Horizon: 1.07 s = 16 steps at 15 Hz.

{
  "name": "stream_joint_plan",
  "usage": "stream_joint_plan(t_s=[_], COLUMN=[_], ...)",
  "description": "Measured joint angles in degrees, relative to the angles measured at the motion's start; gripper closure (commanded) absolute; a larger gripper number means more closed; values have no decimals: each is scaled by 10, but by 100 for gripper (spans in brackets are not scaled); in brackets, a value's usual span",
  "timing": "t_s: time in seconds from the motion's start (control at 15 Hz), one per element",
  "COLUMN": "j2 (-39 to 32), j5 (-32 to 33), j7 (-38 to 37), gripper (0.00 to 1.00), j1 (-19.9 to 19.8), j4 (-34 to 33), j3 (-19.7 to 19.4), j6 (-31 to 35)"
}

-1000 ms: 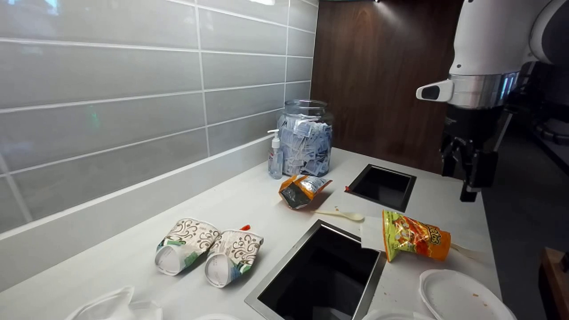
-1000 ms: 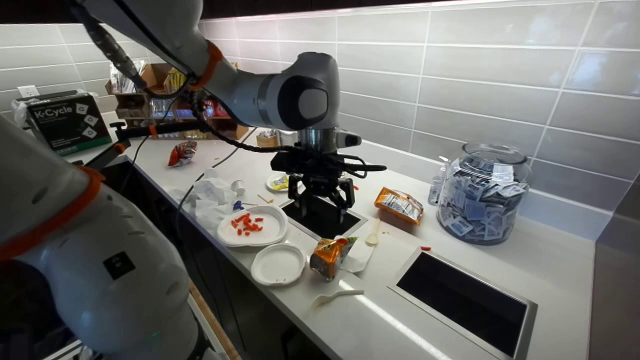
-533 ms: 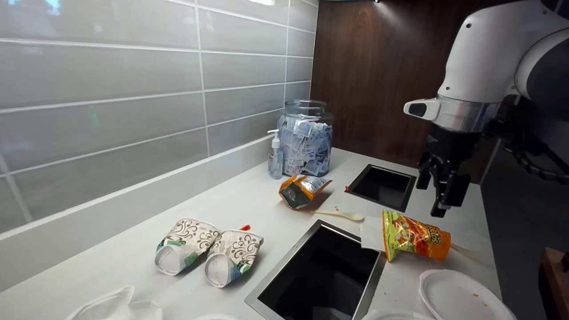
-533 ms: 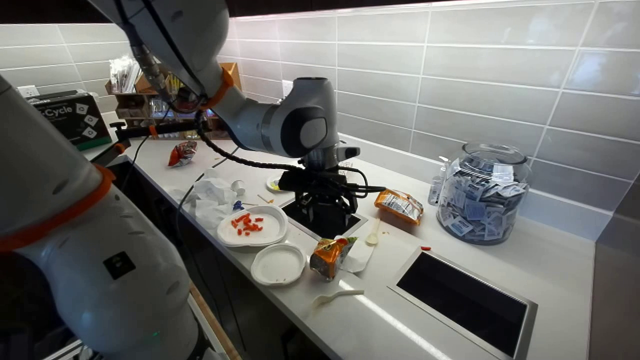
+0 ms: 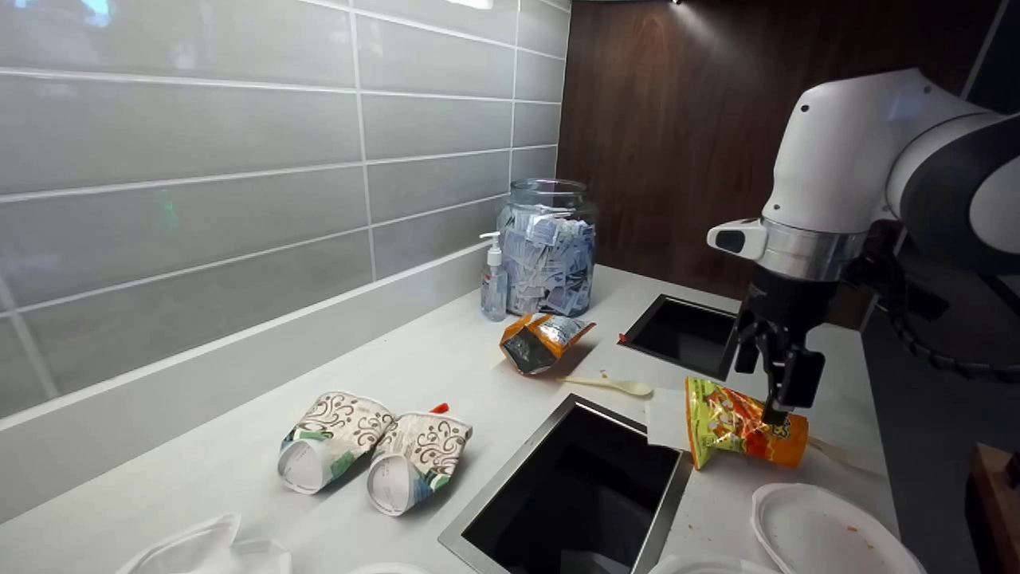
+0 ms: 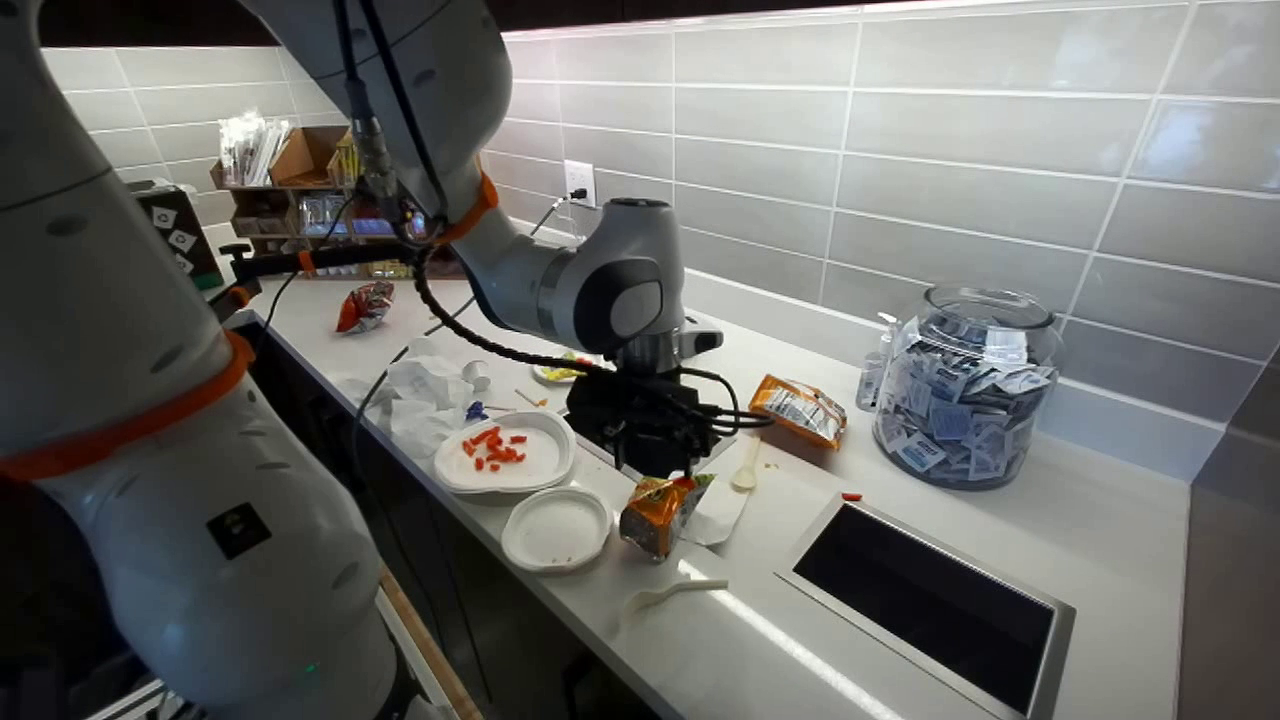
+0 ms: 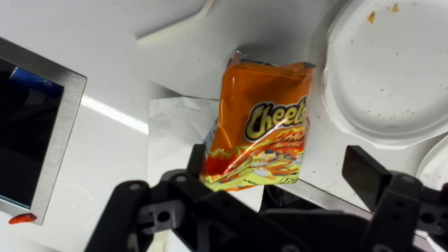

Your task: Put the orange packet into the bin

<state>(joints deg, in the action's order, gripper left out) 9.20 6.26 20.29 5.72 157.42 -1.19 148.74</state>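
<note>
1. Orange Cheetos packet [image 7: 266, 87]: lying on the counter [image 7: 105, 161], printed side up, yellow end toward a bin opening [image 5: 512, 470] with a steel frame.
2. Gripper [image 7: 279, 165]: over the packet, fingers apart. In the wrist view one fingertip overlaps the packet's yellow-end corner; the other sits off the plate side with a visible gap. Can't tell if the overlapping one is touching.
3. White napkin [image 7: 175, 133]: flat, partly under the packet, edge lapping that opening's frame.
4. White plate [image 7: 392, 77]: just beside the packet, crumbs on it. White utensil [image 7: 168, 30] near the packet's orange end.
5. Snack plate [image 6: 548, 455]: next to the crumb plate, red pieces on it.
6. Second bin opening [image 7: 58, 140]: apart from the packet, red snack piece [image 7: 22, 218] at its frame corner.
7. Second orange packet [image 5: 522, 351]: open end showing dark lining, near the glass jar [image 5: 550, 199] full of sachets. Plastic spoon [image 5: 633, 388] between the two orange packets.
8. Pump bottle [image 5: 494, 291]: right beside the jar.
9. Two patterned paper cups [image 5: 422, 458]: on their sides. Red packet [image 6: 365, 307] farther along the counter, in an exterior view.
</note>
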Motion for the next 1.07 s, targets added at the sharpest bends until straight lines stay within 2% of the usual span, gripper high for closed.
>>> stream_joint_plan(t_s=[0.4,0.47,0.53,0.67,1.07], j2=[-53,-61,-69,-86,-122], j5=[0,0,0,0,-10], j7=[22,25,27,33,43], gripper=[0,3,24,30,78], j1=[-13,-16,-20,-27,-41], j4=[-16,-21,-28,-40,-69], j3=[0,-1,-1,-1,1], j6=[27,27,27,27,27])
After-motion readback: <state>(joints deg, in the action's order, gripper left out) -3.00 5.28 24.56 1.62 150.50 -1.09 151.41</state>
